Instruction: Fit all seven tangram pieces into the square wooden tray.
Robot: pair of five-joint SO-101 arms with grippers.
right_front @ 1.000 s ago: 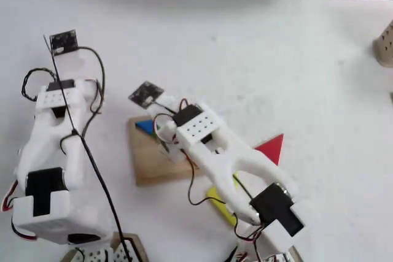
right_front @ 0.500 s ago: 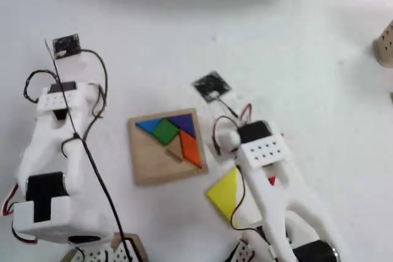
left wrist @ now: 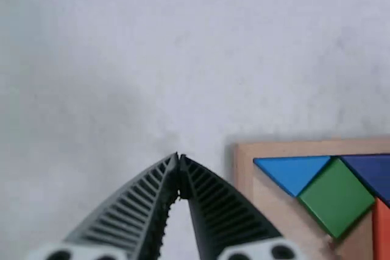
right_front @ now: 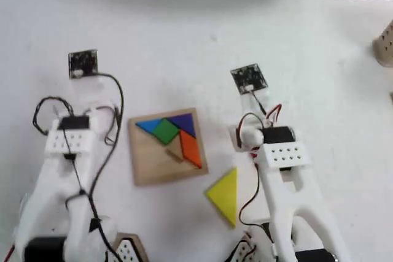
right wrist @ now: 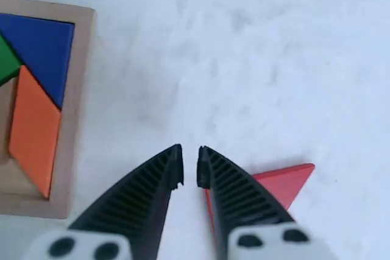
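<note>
Grabbing the red triangle [right wrist: 286, 179] with jaws this narrow could go badly — the right gripper [right wrist: 189, 165], barely parted and empty, hangs over its edge and might just shove it along the table [right_front: 184, 41]. Part-filled tray [right_front: 147, 161] sits mid-frame, yellow triangle [right_front: 226, 193] lower centre. Left gripper [left wrist: 178, 172], pinched closed on nothing, points up-frame beside the tray's corner.

One tray [right_front: 144, 173]. Five coloured pieces inside: blue triangle [right_front: 147, 126], green square [right_front: 166, 131], navy triangle [right_front: 185, 123], orange piece [right_front: 190, 149], brown triangle. Two on counter [right_front: 184, 41]: yellow triangle [right_front: 226, 194], red triangle [right wrist: 286, 181]. Two arms.
</note>
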